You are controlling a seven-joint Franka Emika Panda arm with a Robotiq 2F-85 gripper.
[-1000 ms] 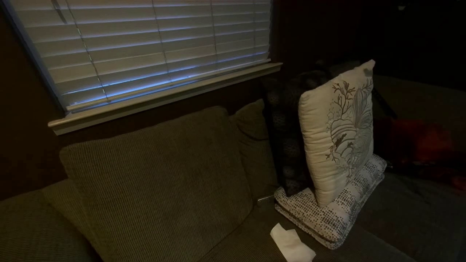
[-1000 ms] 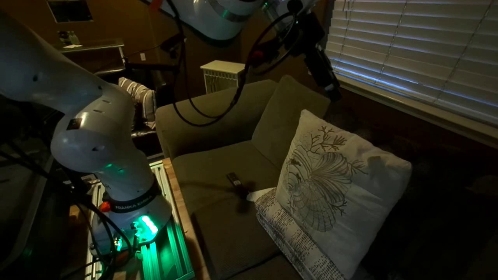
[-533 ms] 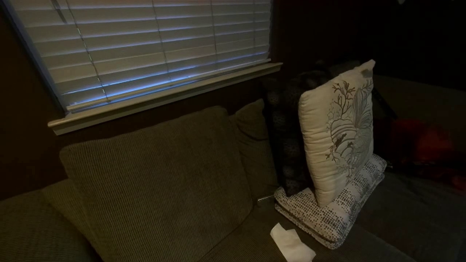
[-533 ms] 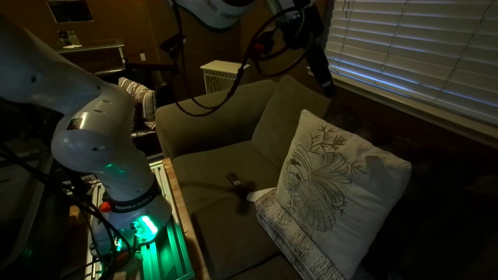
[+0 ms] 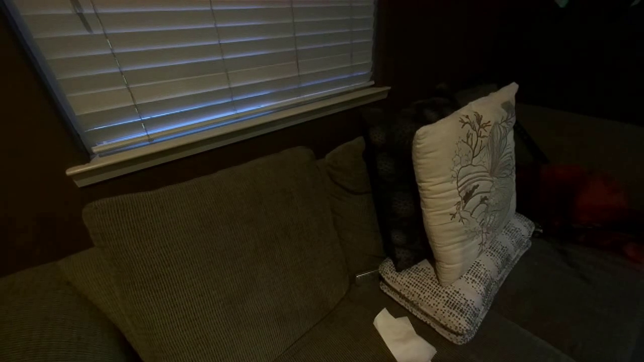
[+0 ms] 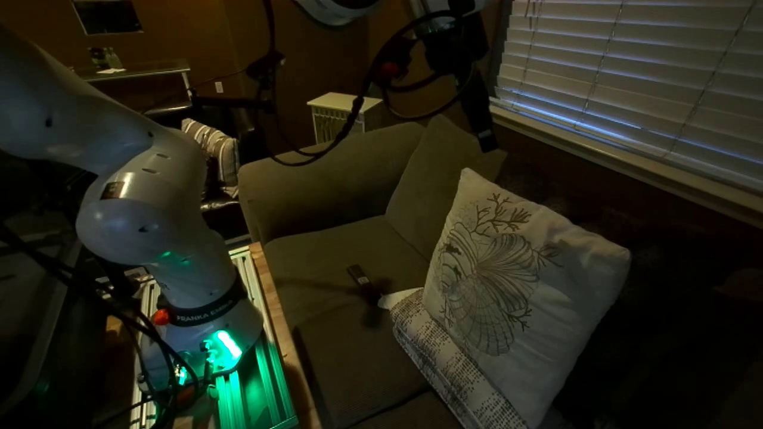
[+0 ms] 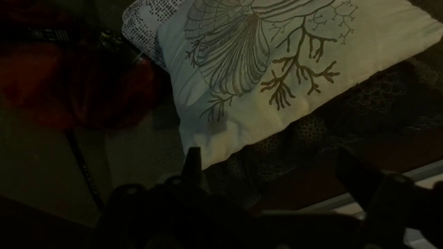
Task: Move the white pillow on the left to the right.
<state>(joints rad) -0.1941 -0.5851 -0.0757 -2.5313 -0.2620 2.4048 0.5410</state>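
The white pillow (image 5: 465, 191) stands upright, its dark branch and shell motif facing outward. It also shows in an exterior view (image 6: 506, 280) and in the wrist view (image 7: 238, 69). It rests on a black-and-white dotted cushion (image 5: 453, 306) and leans near a dark pillow with pale flower dots (image 5: 400, 201). My gripper (image 7: 268, 152) is open and empty. In an exterior view my gripper (image 6: 487, 142) hangs above and behind the pillow's top corner, apart from it. In the wrist view one fingertip overlaps the pillow's nearest corner.
The sofa (image 6: 334, 238) has back cushions (image 5: 216, 251) below a window with blinds (image 5: 211, 60) and a sill (image 5: 231, 133). A white cloth or paper (image 5: 402, 337) and a dark remote-like object (image 6: 360, 277) lie on the seat. A red thing (image 7: 104, 86) lies beside the pillow.
In an exterior view the gripper has moved left, away from the window, and its cables have swung along. The upper arm links have shifted upward. The pillows have not moved.
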